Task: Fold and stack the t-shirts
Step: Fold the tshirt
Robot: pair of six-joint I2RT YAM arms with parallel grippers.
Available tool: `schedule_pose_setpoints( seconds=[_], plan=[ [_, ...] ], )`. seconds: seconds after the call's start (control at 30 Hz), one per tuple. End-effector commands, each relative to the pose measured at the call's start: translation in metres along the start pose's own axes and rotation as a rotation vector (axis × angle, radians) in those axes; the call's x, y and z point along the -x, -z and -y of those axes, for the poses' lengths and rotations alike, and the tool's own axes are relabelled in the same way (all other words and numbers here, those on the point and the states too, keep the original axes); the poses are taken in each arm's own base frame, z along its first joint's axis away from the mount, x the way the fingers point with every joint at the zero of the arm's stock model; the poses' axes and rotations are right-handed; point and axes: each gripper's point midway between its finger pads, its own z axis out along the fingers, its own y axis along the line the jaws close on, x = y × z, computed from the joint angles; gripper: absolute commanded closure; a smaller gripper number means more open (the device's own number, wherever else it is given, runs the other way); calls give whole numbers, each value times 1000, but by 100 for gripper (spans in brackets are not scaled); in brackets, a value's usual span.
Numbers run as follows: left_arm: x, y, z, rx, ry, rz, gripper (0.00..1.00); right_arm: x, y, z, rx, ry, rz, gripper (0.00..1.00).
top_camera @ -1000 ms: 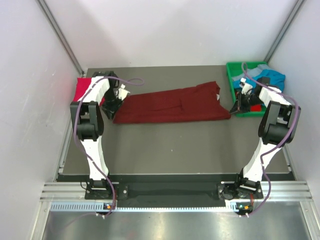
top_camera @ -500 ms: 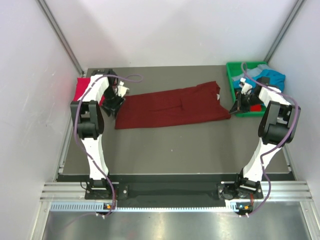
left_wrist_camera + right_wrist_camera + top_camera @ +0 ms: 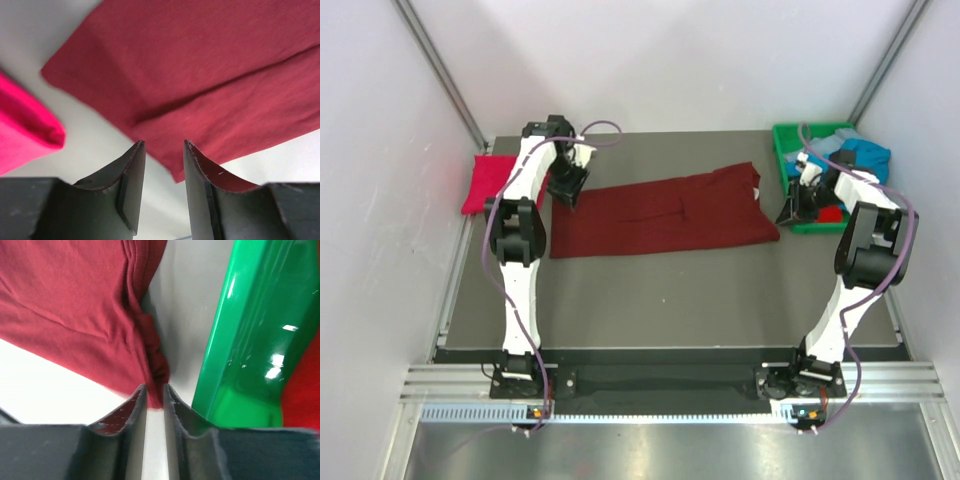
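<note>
While the maroon t-shirt (image 3: 660, 213) lies as a long folded strip on the bench (image 3: 670, 290), it isn't folded small or stacked yet. The crimson t-shirt (image 3: 480, 185) sits folded at the left edge, and the teal t-shirt (image 3: 865, 155) waits in the green bin (image 3: 781, 160). The left end effector (image 3: 567, 190) hovers over the strip's left end, jaws apart, empty. The right end effector (image 3: 790, 213) — jaws narrowly parted, gripping nothing — sits at the strip's right corner, beside the bin.

1 fixed camera looks down from the near edge over the whole table (image 3: 670, 300). 2 wrist cameras hang close above the maroon shirt (image 3: 660, 212), shared by all 3.
</note>
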Motion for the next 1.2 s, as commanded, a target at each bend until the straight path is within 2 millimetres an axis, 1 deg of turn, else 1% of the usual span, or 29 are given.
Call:
schedule_pose_setpoints(
  seconds=[0.0,0.03,0.07,0.13,0.17,0.2,0.23,0.27,0.3,0.33,0.4,0.43,0.5,0.53,0.63,0.8,0.83,0.9,0.93,1.0,1.03,1.07,1.1,1.13,1.17],
  plan=[
    [-20,13,30,-98,43,-92,59,34,22,-5,-53,96,90,73],
    [-19,16,31,-102,46,-79,59,38,27,-5,-70,103,103,70],
    [-17,17,34,-109,50,-70,59,45,35,-9,-76,107,131,66],
    [-15,18,37,-122,58,-58,59,64,47,-21,-66,126,190,64],
    [-19,16,39,-128,63,-70,59,72,51,-26,-62,134,208,63],
    [-17,14,39,-130,62,-58,59,86,59,-32,-65,157,242,62],
    [-16,14,41,-137,62,-45,60,91,58,-38,-47,169,252,61],
    [-17,6,41,-137,69,-42,59,98,51,-46,-24,182,249,61],
    [-16,4,41,-140,72,-38,59,100,45,-50,-7,186,243,61],
    [-17,-3,43,-155,76,-47,60,97,24,-56,20,187,202,62],
    [-13,-9,41,-155,87,-48,60,99,9,-65,44,198,183,62],
    [-13,-16,39,-155,91,-57,60,93,-10,-72,67,205,143,62],
    [-9,-19,36,-145,94,-50,60,91,-23,-78,85,210,121,64],
    [-9,-24,36,-143,95,-57,60,85,-35,-83,102,210,94,64],
    [-10,-32,30,-117,92,-71,60,79,-51,-90,121,207,62,64],
    [-14,-44,28,-111,102,-101,61,76,-64,-80,102,178,41,64],
    [-16,-46,28,-112,104,-109,61,71,-75,-88,92,197,16,64],
    [-19,-48,26,-94,106,-125,61,75,-78,-85,71,201,18,64],
    [-24,-51,26,-90,115,-144,60,75,-85,-79,47,196,8,64],
    [-30,-53,26,-84,120,-167,61,84,-88,-75,23,201,21,63],
    [-36,-54,26,-81,126,-187,60,82,-98,-71,21,188,7,63],
    [-39,-55,27,-81,128,-199,61,93,-98,-72,19,197,28,62],
    [-41,-54,28,-81,127,-204,61,97,-101,-71,14,195,35,62],
    [-46,-53,30,-76,132,-218,61,97,-112,-65,8,184,22,61],
    [-48,-52,30,-70,133,-222,61,110,-112,-69,7,191,51,60]
  ],
)
